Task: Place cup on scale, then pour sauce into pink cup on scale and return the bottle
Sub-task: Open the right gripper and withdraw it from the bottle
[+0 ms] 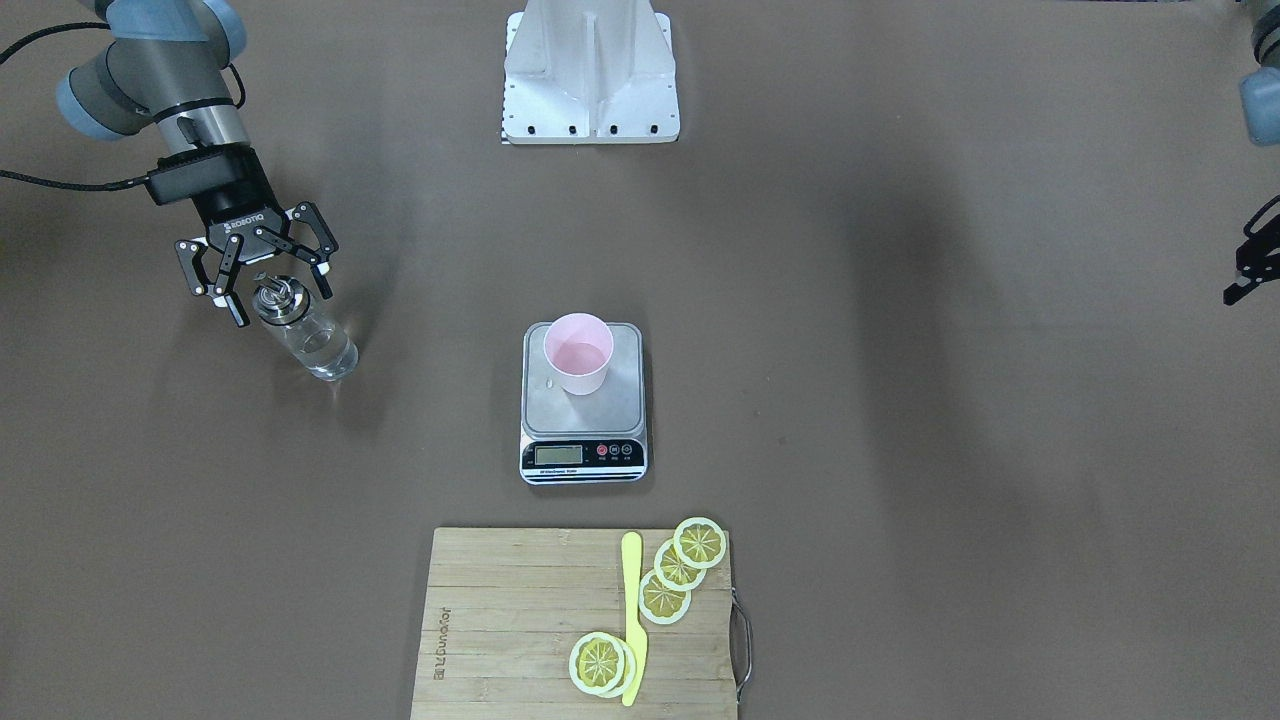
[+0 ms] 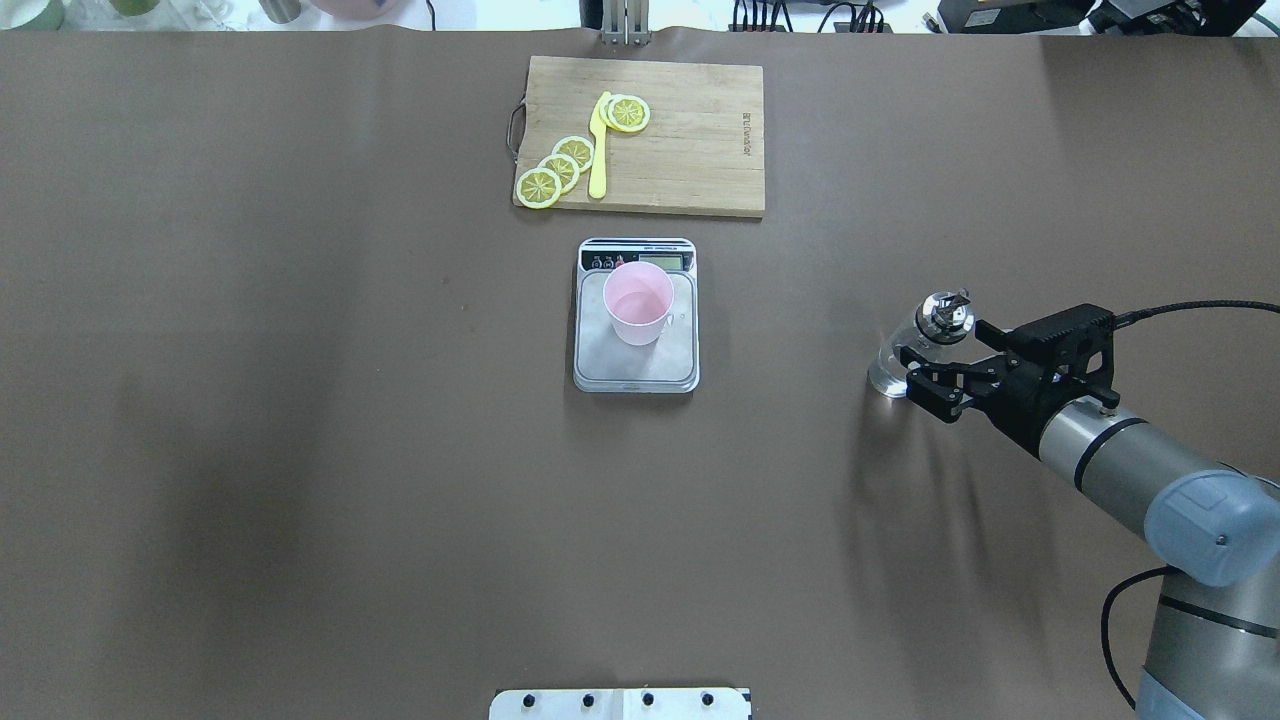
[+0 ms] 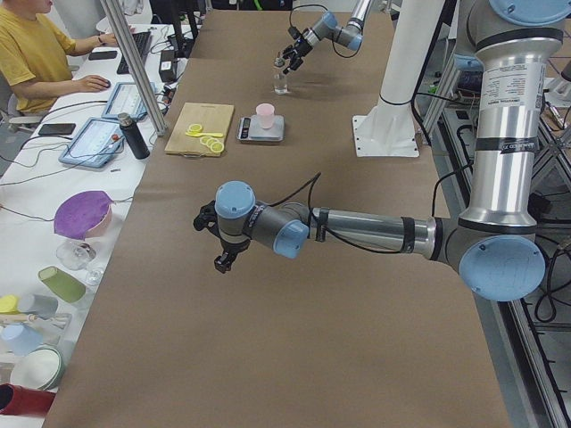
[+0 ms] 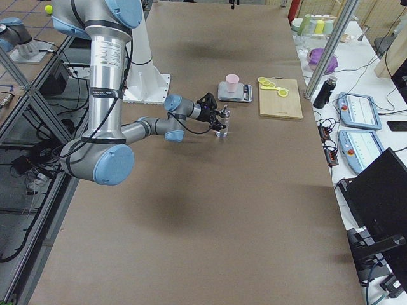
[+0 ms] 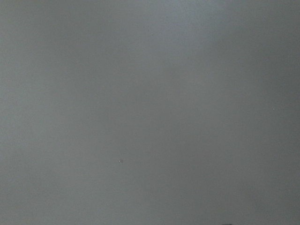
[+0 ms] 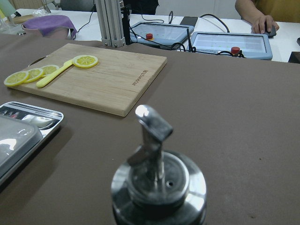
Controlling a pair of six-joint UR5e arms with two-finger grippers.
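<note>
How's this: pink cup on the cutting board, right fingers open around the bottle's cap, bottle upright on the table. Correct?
Not quite. The overhead view shows the cup standing on the scale, not the cutting board. The rest holds: the right gripper is open around the cap of the upright bottle.

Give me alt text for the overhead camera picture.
A pink cup stands on a steel scale at mid-table. At right, the right claw is open around a glass bottle. A cutting board with lemon slices lies beyond.
</note>
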